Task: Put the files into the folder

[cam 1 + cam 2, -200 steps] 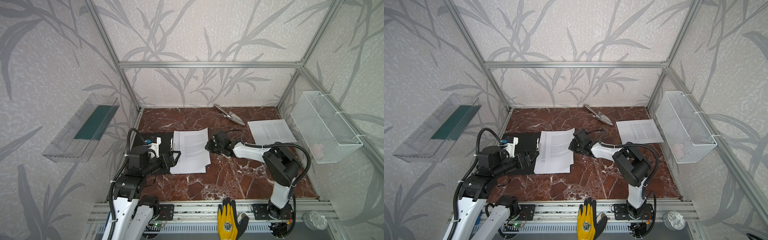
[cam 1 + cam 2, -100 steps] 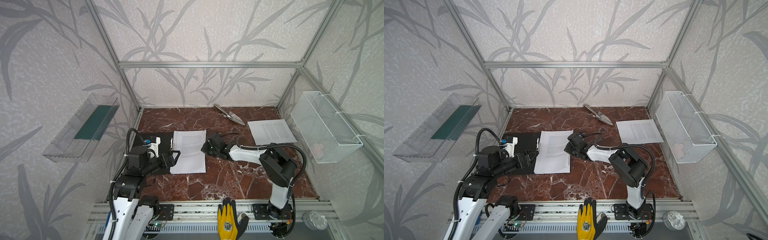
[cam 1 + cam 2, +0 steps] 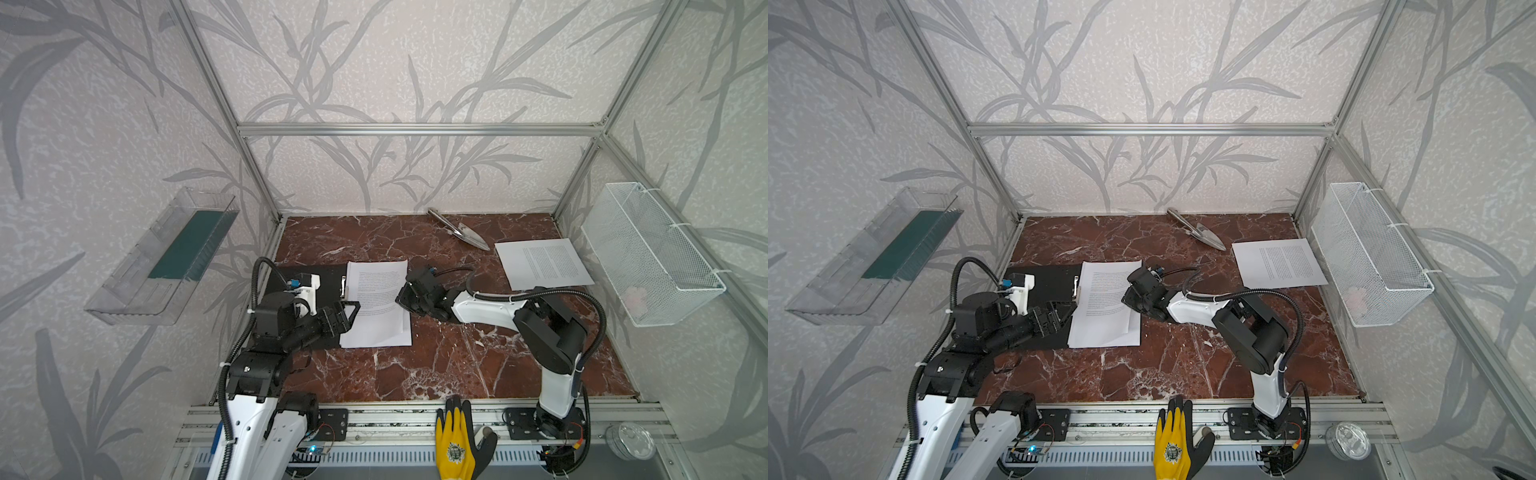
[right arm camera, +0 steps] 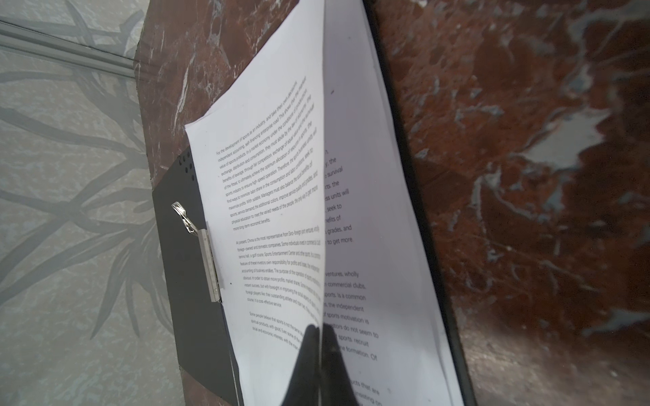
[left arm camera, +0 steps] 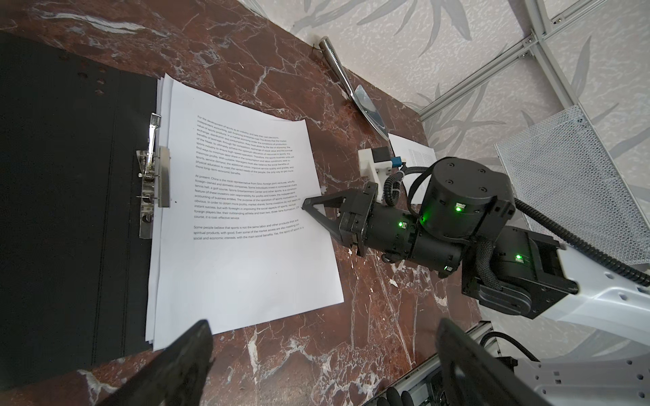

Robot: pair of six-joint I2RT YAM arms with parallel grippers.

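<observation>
The black folder (image 3: 330, 286) lay open on the left of the marble table (image 3: 436, 365), its metal clip (image 5: 151, 175) beside a stack of printed files (image 3: 376, 320) that rested on its right half. The right gripper (image 3: 402, 297) was pinched together on the edge of the top sheet (image 4: 267, 211), which stood raised off the stack, while the left gripper (image 3: 352, 312) hung at the stack's left edge with jaws wide apart, holding nothing. One more printed sheet (image 3: 542, 264) lay well apart by the white mesh basket (image 3: 648, 249).
</observation>
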